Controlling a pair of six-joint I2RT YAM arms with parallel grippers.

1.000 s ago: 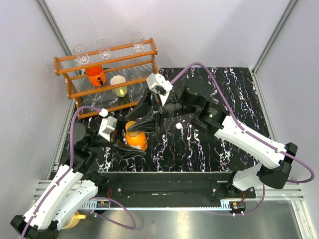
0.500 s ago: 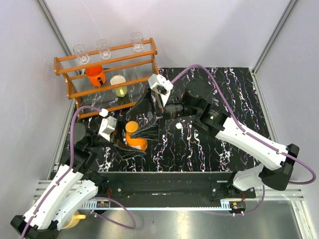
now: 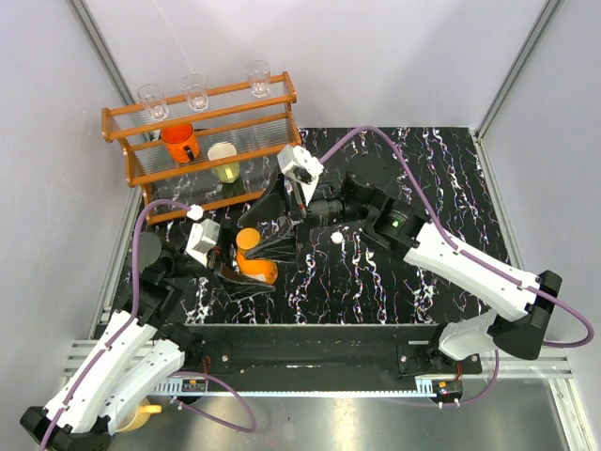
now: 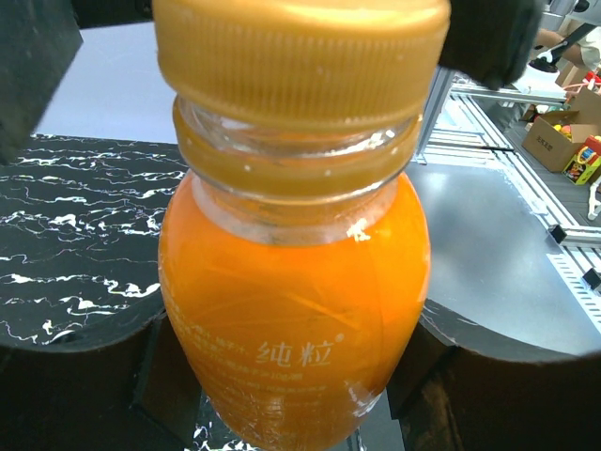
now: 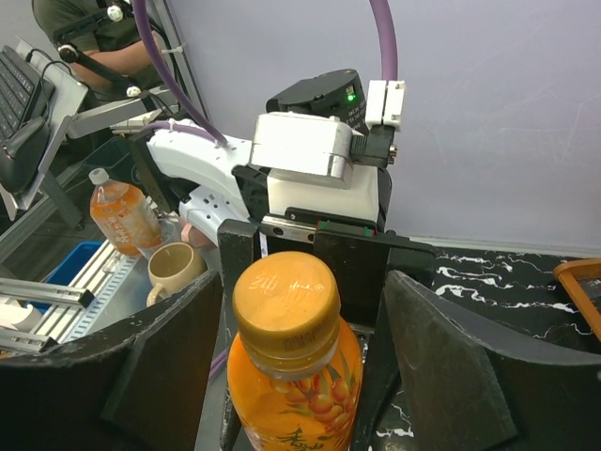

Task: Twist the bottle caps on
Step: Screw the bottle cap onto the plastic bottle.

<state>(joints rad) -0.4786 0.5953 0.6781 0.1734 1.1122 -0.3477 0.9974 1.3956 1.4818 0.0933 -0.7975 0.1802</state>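
Left gripper (image 3: 246, 274) grasps the orange bottle (image 4: 296, 310), held near-left above the table (image 3: 423, 188), to steady it. Right gripper (image 5: 302, 282) straddles the cap (image 5: 286, 296) on top, jaws released, probably poised to twist it tight.

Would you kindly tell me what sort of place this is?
Likely a robotics lab test cell: white enclosure walls, aluminium frame posts, and a wooden rack holding glasses.

I see squat bottle (image 3: 257, 269) near table's (image 3: 451, 178) front-left edge, cap (image 3: 249, 239) on its neck, L gripper (image 3: 242, 278) clamping it; R gripper (image 3: 263, 235) straddles cap, no contact. Small white object right of bottle; rack (image 3: 202, 122) in back-left corner.
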